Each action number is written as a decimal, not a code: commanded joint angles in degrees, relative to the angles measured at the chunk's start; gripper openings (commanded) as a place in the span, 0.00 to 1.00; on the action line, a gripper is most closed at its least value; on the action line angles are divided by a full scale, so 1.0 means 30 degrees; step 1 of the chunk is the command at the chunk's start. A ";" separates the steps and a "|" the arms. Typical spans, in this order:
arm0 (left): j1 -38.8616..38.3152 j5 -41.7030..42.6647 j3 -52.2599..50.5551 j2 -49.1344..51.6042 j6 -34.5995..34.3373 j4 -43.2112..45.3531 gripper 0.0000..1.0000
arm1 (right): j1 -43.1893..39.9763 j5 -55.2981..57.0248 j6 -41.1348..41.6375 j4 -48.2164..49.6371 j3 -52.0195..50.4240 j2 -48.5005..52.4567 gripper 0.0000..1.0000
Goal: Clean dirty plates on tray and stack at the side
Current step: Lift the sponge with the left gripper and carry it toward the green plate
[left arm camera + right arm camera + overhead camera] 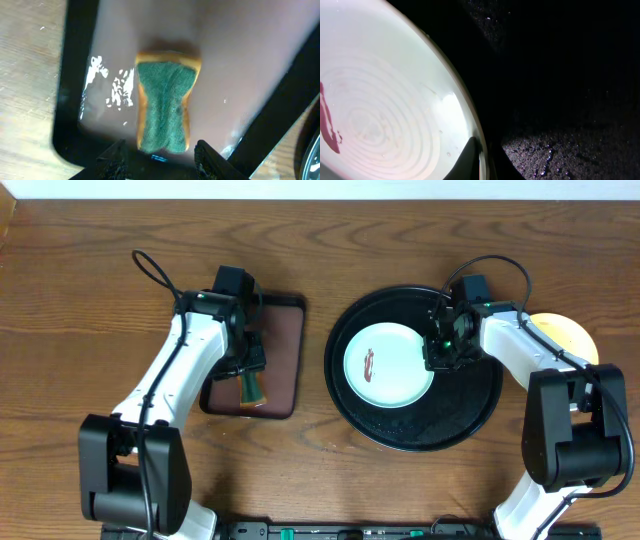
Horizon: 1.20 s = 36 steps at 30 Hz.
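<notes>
A pale mint-white plate (398, 372) with a brown-red smear (369, 365) lies on the round black tray (420, 430). My right gripper (441, 350) is shut on the plate's right rim; the right wrist view shows one finger inside and one outside the rim (482, 155), with the plate (395, 75) resting on the tray (560, 60). A pale yellow plate (566, 336) lies on the table right of the tray, partly hidden by my right arm. No third plate shows. My left gripper (249, 363) (162, 162) is open, its fingers either side of the near end of a sponge.
The green-topped yellow sponge (165, 105) (250, 387) lies on a rectangular dark brown tray (282, 340) (240, 60) left of the black tray. The wooden table (90, 300) surrounds both trays.
</notes>
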 commanded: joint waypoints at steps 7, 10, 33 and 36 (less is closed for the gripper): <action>0.0058 0.0270 -0.3956 0.0925 -0.0539 0.3745 0.31 | 0.0058 0.0029 -0.0073 -0.0022 -0.0240 0.0335 0.06; 0.0058 0.1064 -0.5020 0.1100 -0.0546 0.5581 0.08 | 0.0058 0.0029 -0.0066 -0.0007 -0.0240 0.0335 0.06; -0.1960 0.2834 0.1931 0.0087 -0.0321 0.1224 0.08 | 0.0058 0.0029 -0.0073 0.0000 -0.0240 0.0335 0.03; -0.3417 0.3104 0.1931 0.0109 -0.0984 0.2361 0.07 | 0.0073 0.0022 -0.0073 0.0124 -0.0240 0.0335 0.01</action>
